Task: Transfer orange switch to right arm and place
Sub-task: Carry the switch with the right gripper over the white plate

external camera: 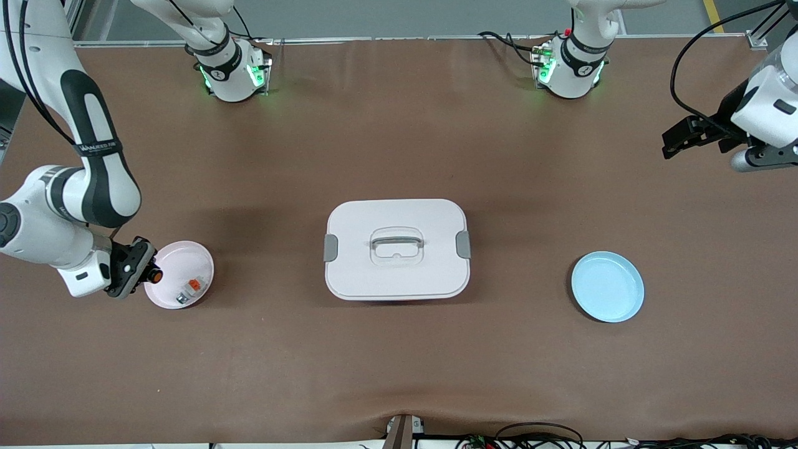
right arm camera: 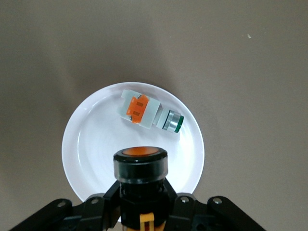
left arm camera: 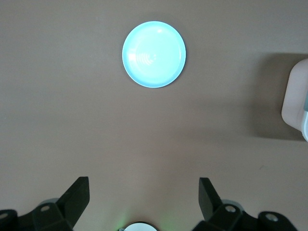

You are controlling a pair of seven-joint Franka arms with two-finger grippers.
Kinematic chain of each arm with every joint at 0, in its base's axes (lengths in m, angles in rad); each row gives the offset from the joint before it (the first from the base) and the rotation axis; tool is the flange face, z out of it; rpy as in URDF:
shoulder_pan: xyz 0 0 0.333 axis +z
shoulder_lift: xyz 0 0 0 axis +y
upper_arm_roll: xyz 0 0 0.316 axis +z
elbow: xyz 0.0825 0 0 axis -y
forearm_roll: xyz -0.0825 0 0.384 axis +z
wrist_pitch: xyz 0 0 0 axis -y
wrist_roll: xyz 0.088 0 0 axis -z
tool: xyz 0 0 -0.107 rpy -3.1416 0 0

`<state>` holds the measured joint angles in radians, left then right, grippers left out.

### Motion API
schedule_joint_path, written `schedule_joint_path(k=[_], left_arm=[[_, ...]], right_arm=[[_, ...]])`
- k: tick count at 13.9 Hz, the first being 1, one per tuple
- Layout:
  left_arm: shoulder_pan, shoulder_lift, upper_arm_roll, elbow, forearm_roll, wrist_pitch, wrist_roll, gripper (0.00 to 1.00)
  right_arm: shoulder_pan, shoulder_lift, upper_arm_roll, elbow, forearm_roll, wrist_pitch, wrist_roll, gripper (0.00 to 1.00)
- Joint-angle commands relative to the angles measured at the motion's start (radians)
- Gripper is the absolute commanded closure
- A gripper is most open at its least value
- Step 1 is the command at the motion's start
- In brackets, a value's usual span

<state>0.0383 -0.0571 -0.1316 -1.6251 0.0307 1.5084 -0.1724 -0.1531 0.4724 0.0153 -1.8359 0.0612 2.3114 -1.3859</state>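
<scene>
Placing step: right gripper (external camera: 144, 273) clamps the orange switch (right arm camera: 140, 166) over the pink plate (external camera: 187, 254); next lower and release, while left gripper (left arm camera: 143, 197) waits open above the table.

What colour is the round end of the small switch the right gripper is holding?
Orange, ringed by the black stubby cylindrical switch body; the right wrist view shows it best.

My right arm (external camera: 93, 181) reaches down from its base to its end of the desk (external camera: 399, 374), elbow bent, wrist turned low. My right gripper (external camera: 144, 272) hangs over the pink plate (external camera: 187, 259), its fingers (right arm camera: 103, 199) clamped on the orange switch (right arm camera: 140, 168). My left arm (external camera: 770, 106) waits raised at its own end. My left gripper (left arm camera: 143, 197) points down over bare desk, fingers (left arm camera: 77, 195) spread wide.
</scene>
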Motion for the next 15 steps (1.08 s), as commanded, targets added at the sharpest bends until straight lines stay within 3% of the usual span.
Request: schedule_joint_path(k=[1,9,15], left_arm=[[-0.008,-0.021,0.012,-0.001,-0.012,0.007,0.019,0.0],[-0.008,-0.023,0.009,0.01,-0.014,-0.01,0.024,0.0],[-0.006,0.025,0.014,0.063,-0.015,-0.005,0.019,0.0]], right_arm=[[-0.02,-0.009,0.017,-0.039,-0.018,0.057,-0.076,1.0],[-0.062,0.043,0.017,-0.144,-0.05,0.245,-0.174,1.0],[-0.068,0.06,0.018,-0.171,-0.05,0.276,-0.245,1.0]])
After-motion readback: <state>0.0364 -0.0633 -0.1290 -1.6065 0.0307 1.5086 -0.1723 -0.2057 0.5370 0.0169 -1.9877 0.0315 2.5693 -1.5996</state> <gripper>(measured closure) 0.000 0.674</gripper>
